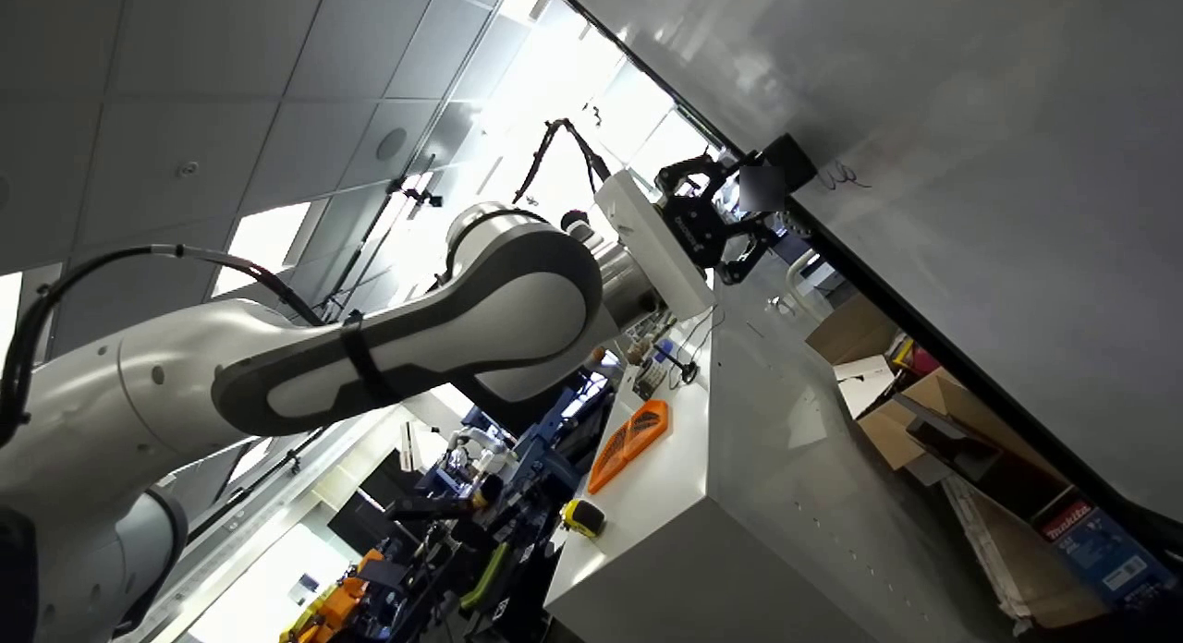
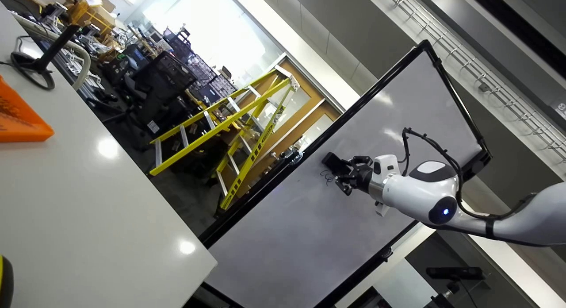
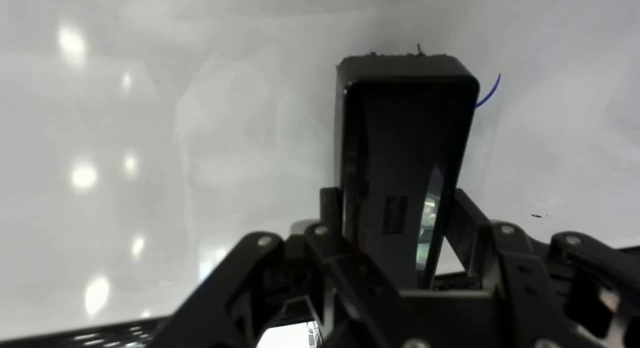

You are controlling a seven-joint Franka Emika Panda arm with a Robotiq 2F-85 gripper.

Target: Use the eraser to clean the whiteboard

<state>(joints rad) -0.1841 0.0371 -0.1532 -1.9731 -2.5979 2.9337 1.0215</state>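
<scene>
The whiteboard [image 1: 1007, 190] is a large pale grey glossy panel with a black frame; it shows in both exterior views [image 2: 292, 237] and fills most of the wrist view [image 3: 240, 113]. My gripper [image 3: 395, 213] is shut on the black block-shaped eraser [image 3: 405, 133], one finger on each side. In the exterior views the eraser [image 1: 791, 158] [image 2: 334, 163] is at the board face near its edge; I cannot tell if it touches. A dark scribble [image 1: 843, 175] [image 2: 327, 176] lies beside it. In the wrist view a blue stroke [image 3: 490, 92] shows right of the eraser, partly hidden behind it.
A white table [image 2: 101, 210] stands beside the board, with an orange part [image 1: 628, 444] and a yellow tape measure [image 1: 582, 516] on it. Cardboard boxes [image 1: 924, 421] lie near the board's lower edge. A yellow ladder [image 2: 230, 122] stands past the board's edge.
</scene>
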